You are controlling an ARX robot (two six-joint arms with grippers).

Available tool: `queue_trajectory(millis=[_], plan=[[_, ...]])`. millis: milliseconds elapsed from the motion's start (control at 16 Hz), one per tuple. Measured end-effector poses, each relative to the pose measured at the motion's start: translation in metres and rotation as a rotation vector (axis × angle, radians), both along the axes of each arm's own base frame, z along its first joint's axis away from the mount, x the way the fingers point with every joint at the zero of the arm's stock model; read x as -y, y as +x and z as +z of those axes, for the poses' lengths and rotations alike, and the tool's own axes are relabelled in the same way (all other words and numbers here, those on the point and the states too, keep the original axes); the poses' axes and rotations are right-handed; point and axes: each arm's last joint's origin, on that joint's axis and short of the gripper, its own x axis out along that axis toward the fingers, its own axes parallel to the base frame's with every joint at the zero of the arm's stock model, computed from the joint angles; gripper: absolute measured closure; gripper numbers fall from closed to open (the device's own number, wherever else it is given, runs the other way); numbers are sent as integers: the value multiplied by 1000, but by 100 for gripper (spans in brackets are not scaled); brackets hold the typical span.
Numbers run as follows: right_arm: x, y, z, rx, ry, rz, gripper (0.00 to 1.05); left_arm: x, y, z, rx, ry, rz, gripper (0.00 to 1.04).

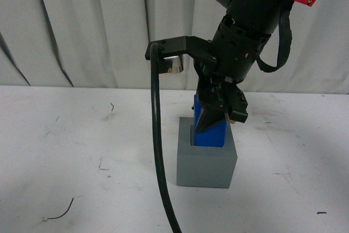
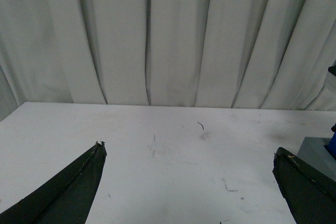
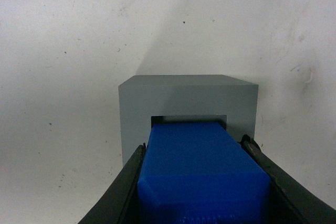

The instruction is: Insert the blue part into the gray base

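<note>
Lowering the blue part (image 1: 210,133) into the gray base (image 1: 206,167) is the step we judge to be in hand.

From the front view, we see the right gripper (image 1: 218,115) reaching down from above the gray base, clamped on the blue part. The block's lower end already sits inside the top of the gray base, and the rest stands above it, roughly upright. A black cable (image 1: 158,156) hangs just beside the gray base. The left gripper is out of this picture.

From the left wrist view, we find the left gripper (image 2: 189,149) spread wide and holding nothing, over bare table (image 2: 157,171) well apart from the gray base (image 2: 317,156), whose corner shows at the frame's edge.

From the right wrist view, we look down along the blue part (image 3: 202,166), with a finger pressed to each flank. A thin strip of the recess (image 3: 189,120) shows beyond the block's far edge, and the front view shows a gap at the block's left side. The front view alone tells how much block remains above the gray base.

Next, we think, comes a straight push downward, with the block kept square to the recess. The fingers must let go before they meet the gray base's rim.
</note>
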Motion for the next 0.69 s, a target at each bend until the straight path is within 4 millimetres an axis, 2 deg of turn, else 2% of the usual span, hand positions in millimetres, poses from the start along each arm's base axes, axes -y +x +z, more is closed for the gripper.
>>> queue_trajectory(millis=[688], plan=[[0, -2, -1, -16, 18, -108, 58, 0, 0, 0, 0, 0, 0, 7]])
